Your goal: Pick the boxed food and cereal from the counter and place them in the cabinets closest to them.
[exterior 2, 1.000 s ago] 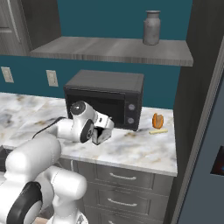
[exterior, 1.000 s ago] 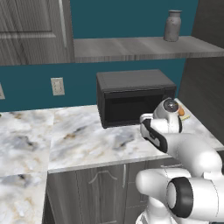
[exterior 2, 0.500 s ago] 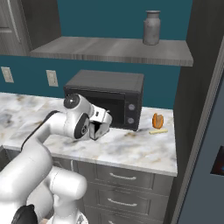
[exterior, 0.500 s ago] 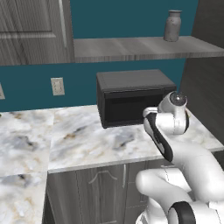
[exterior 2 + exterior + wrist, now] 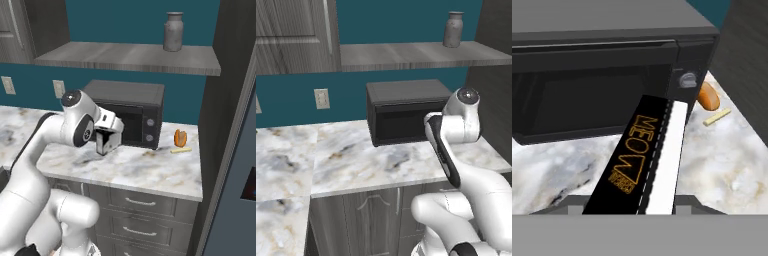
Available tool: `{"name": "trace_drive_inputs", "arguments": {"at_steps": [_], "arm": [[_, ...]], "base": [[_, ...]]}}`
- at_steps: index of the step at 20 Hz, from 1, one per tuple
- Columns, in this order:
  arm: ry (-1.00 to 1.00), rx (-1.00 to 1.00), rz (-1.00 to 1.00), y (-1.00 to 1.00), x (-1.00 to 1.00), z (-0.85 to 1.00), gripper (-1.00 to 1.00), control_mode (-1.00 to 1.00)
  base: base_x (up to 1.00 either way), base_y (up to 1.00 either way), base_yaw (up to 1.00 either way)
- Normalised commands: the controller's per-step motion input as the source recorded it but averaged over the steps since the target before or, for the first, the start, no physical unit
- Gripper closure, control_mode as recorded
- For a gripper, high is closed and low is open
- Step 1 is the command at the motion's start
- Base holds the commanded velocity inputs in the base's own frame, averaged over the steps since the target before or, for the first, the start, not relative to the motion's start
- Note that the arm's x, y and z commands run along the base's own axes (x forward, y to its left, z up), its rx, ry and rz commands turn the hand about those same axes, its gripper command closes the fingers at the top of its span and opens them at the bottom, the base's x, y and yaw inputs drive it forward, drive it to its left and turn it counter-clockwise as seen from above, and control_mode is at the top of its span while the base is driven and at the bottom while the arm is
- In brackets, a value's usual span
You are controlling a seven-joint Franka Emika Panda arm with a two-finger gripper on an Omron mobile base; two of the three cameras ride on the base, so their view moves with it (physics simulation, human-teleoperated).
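Observation:
My gripper is shut on the boxed food, a small black box with a white face. It hangs tilted just above the marble counter, in front of the microwave door. In the hand view the boxed food runs up from between the fingers, its black side printed with orange letters, its white face turned right. In the left base view my own arm hides the hand. The cereal is out of view.
A black microwave stands at the back of the counter. An orange item and a yellow stick lie to its right. A jar sits on the open shelf. A wood-grain cabinet hangs upper left.
My arm has risen and drawn back a little to the left, and the boxed food has come up with it in front of the microwave.

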Motion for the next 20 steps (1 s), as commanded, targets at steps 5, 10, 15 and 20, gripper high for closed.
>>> {"name": "trace_drive_inputs", "arguments": {"at_steps": [5,10,15,20], "arm": [[0.01,-0.02,0.0,0.04,-0.52,0.55,1.0,-1.0],[0.0,-0.02,0.0,0.05,-0.52,0.57,1.0,-1.0],[0.0,-0.01,0.0,0.05,-0.49,0.62,1.0,-1.0],[0.0,0.0,0.0,0.04,-0.44,0.67,1.0,-1.0]], "base": [[0.0,0.0,0.0],[0.0,0.0,0.0],[0.0,0.0,0.0],[0.0,0.0,0.0]]}}
